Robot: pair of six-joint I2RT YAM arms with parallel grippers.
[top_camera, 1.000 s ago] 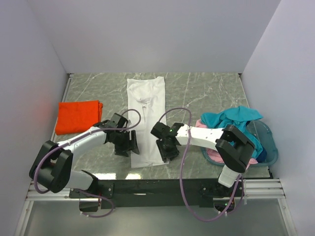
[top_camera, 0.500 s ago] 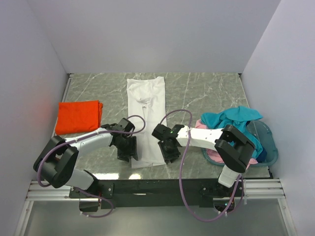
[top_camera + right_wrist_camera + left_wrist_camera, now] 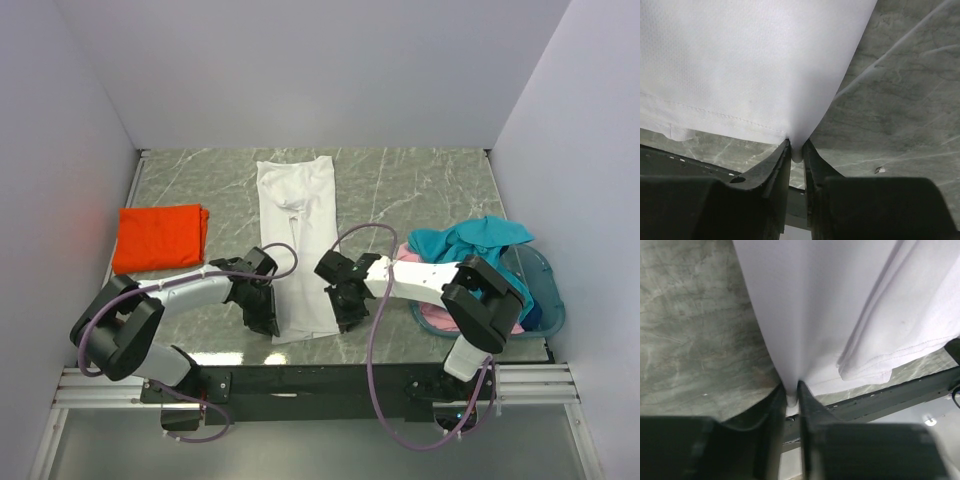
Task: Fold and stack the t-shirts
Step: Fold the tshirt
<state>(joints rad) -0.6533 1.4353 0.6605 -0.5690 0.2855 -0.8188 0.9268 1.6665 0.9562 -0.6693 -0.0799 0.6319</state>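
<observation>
1. At the near edge of the table [image 3: 420, 190], the left gripper [image 3: 262, 312] sits low on the near left corner of the white shirt [image 3: 298, 225]. Its two fingers are almost together, with a fold of the white cloth pinched between the tips (the wrist view shows the fabric rising in a ridge out of the narrow gap).
2. Just to the right, the right gripper [image 3: 345, 308] is on the near right corner of the same shirt. Its fingers are likewise drawn close, nipping a tuck of cloth beside the stitched hem.
3. Between the two grippers the hem lies close to the table's front edge. In the left wrist view, a second layer with a stitched edge lies on top at the right.
4. Further right, a basket [image 3: 548, 305] stands at the table's right edge. A pink shirt [image 3: 432, 317] shows low at its near side, and a teal shirt [image 3: 470, 240] is heaped above it, spilling over the rim.
5. On the left, well apart from the white shirt, an orange shirt [image 3: 160, 235] lies folded in a flat rectangle near the left wall.
6. Farthest back, the white shirt runs up the middle of the table as a long narrow strip, folded lengthwise, its far end near the back wall.
</observation>
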